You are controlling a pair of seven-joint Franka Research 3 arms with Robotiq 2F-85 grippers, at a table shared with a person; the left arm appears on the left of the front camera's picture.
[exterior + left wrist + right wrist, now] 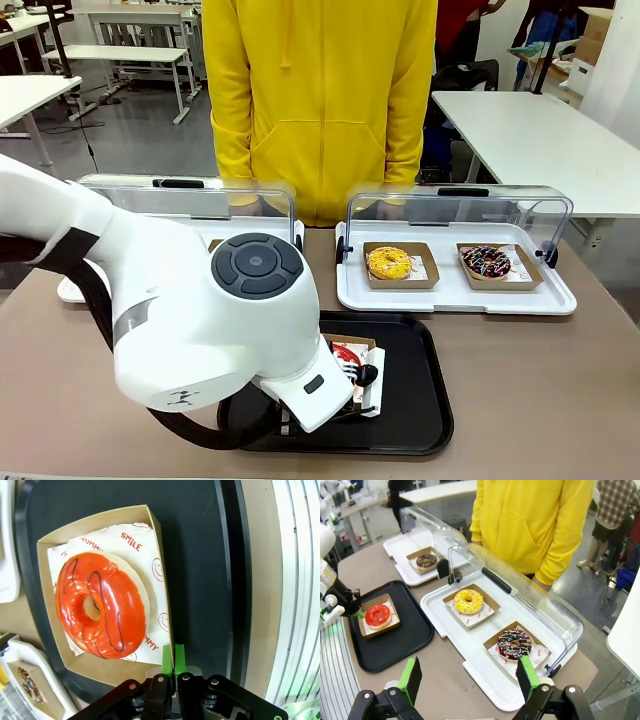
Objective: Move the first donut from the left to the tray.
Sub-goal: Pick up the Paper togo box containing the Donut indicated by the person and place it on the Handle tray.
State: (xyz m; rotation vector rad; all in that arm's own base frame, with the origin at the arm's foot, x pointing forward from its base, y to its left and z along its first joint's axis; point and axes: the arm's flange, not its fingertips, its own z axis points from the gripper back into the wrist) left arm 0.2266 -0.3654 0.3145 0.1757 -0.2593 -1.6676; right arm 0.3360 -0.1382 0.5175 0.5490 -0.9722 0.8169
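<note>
The first donut from the left (100,605) is a glossy red ring with dark stripes. It lies on white paper in a small brown cardboard tray (159,545). That cardboard tray rests inside the black tray (200,540). My left gripper (173,659) is shut, its green pads pinching the cardboard tray's side wall. From the front, my left arm covers most of the donut (345,354) and the left part of the black tray (410,420). The right wrist view shows the donut (378,615) on the black tray (400,645), with my right gripper (469,679) open and empty, well off to the side.
A white tray (450,300) with a raised clear lid holds a yellow donut (389,263) and a chocolate sprinkled donut (487,262). A second lidded white tray (70,292) sits at the left. A person in a yellow hoodie (320,100) stands at the far edge.
</note>
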